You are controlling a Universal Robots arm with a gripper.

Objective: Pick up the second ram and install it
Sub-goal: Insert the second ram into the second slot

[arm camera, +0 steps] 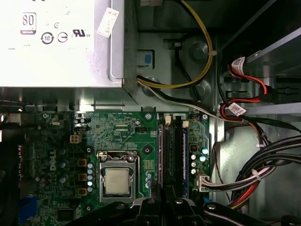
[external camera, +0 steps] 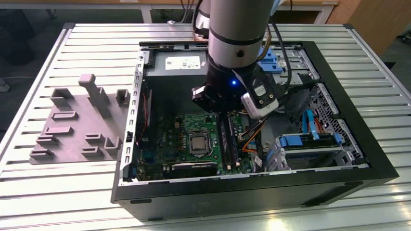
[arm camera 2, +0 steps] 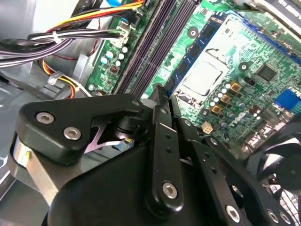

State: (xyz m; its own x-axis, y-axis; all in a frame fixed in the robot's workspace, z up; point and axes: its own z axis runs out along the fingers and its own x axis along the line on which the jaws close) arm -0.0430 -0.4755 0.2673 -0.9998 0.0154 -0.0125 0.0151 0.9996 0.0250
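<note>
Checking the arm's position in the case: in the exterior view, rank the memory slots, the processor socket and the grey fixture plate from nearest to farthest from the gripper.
1. Memory slots, directly below the gripper.
2. Processor socket, just toward the exterior view's left of the slots.
3. Grey fixture plate, outside the case, far to the exterior view's left.

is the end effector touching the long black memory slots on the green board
Cannot tell. In the second wrist view the end effector sits right over the long black memory slots, and its own black body hides any contact or gap.

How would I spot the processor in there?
Look inside the open black computer case, at the green motherboard. The processor is the flat silver square in a metal frame beside the long black memory slots, the board's only silver square.
</note>
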